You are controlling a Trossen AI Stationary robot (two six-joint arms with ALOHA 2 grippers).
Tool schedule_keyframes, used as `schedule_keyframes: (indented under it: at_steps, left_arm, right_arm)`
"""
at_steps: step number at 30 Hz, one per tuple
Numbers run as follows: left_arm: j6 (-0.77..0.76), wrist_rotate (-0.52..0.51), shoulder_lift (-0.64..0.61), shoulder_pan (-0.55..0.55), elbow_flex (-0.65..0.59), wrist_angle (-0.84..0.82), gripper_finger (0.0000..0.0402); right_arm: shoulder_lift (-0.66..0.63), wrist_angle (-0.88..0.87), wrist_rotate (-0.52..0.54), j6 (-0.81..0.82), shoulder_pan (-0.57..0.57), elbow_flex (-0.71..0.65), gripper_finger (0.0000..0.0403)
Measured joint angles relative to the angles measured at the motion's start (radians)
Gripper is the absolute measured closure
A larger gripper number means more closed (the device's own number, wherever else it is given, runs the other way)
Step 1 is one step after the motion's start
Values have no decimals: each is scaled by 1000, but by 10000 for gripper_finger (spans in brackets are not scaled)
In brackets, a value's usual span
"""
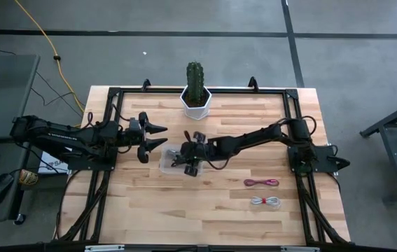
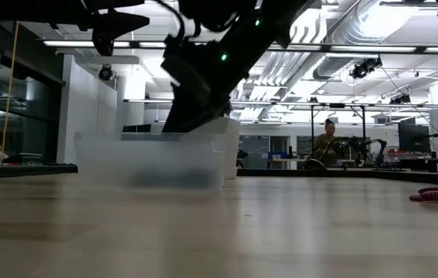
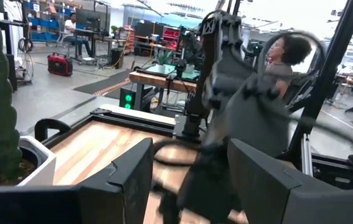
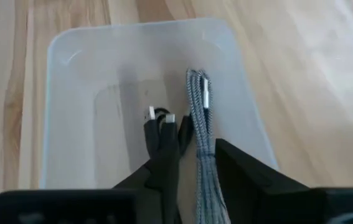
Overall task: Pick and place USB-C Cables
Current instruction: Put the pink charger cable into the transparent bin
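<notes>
Right wrist view puts my right gripper (image 4: pixel 192 171) directly over the clear plastic bin (image 4: pixel 89 74); its fingers stand spread, with the black cable bundle (image 4: pixel 162 140) and the grey braided cable (image 4: pixel 202 124) lying on the bin floor between and just ahead of them, neither one pinched as far as I can judge; so I read this as the release end of a placing step, two of four cables delivered. From the high view the dark red cable (image 1: pixel 262 183) and the whitish cable (image 1: pixel 265 202) lie on the wooden table (image 1: pixel 205 217) well apart from the bin, nearer the right arm's base; the next move calls for lifting clear of the bin walls without snagging a coil, then swinging over to the red bundle; my left gripper (image 1: pixel 157 136) waits spread beside the bin, near the potted cactus (image 1: pixel 196 85).
</notes>
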Motion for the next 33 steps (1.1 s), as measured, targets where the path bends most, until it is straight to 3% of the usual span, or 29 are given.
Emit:
schedule_keyframes:
  at_steps: [8,12,17,24,29,33]
  left_arm:
    - [0,0,0,0,0,-24,213]
    - [-1,0,0,0,0,-25,213]
    - [-7,0,0,0,0,-25,213]
    - [-11,-1,0,0,0,-21,213]
    - [-11,-2,0,0,0,-21,213]
    - [-11,-2,0,0,0,-21,213]
  right_arm:
    - [-140,-165,259,-4,64,-63,273]
    - [-260,-161,312,51,92,-213,274]
    - [-489,-143,386,235,95,-464,274]
    - [-791,65,273,360,96,-774,274]
    - [-909,304,218,283,96,-914,274]
    - [-933,450,191,191,96,-966,274]
